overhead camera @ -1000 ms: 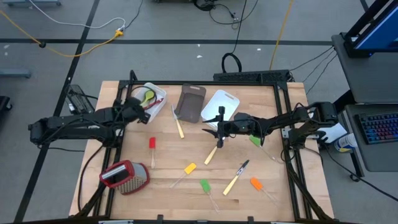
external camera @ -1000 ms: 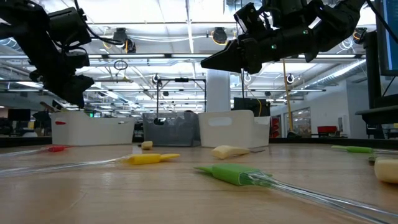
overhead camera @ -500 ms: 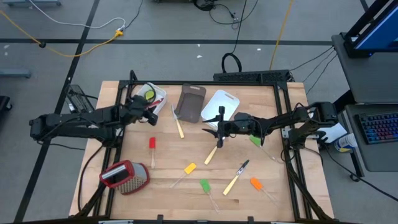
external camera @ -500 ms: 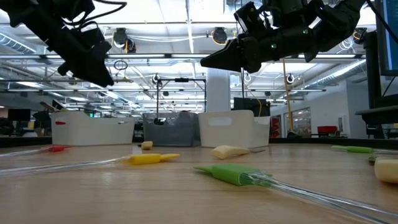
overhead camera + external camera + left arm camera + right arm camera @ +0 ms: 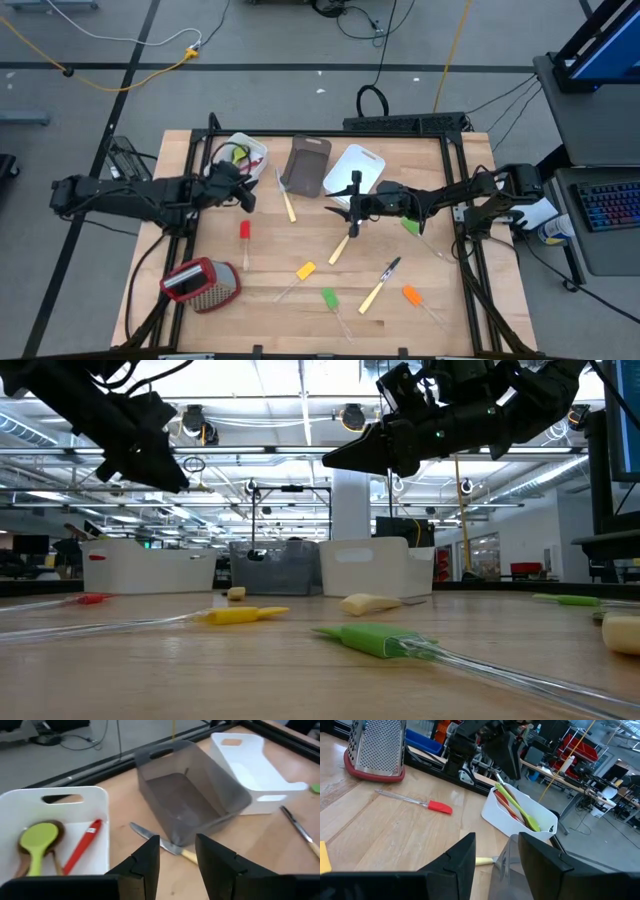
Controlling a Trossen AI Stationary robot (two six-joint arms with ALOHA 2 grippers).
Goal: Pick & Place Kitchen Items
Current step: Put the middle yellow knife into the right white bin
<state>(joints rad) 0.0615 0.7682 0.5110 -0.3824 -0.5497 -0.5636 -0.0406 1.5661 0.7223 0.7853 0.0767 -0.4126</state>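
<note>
My left gripper (image 5: 247, 199) (image 5: 177, 865) is open and empty, hovering just right of the left white tub (image 5: 243, 155). That tub holds a green spoon (image 5: 37, 840), a red utensil (image 5: 82, 846) and a wooden spoon. My right gripper (image 5: 333, 208) (image 5: 497, 865) is open and empty above the table's middle. On the wood lie a pale-handled knife (image 5: 288, 200), a red spatula (image 5: 244, 231), a yellow spatula (image 5: 304, 270), a green spatula (image 5: 329, 298), an orange spatula (image 5: 411, 295), a second knife (image 5: 383, 277), a pale-handled utensil (image 5: 341, 247) and a green spoon (image 5: 410, 226).
A dark tub (image 5: 308, 165) and a second white tub (image 5: 355, 168) stand at the back middle. A metal grater with a red top (image 5: 200, 283) lies at the near left. The metal frame rails (image 5: 470, 260) run along the table's sides.
My left gripper has moved away from over the left white tub, toward the table's right and a little nearer, and has risen in the low view. My right arm has kept still.
</note>
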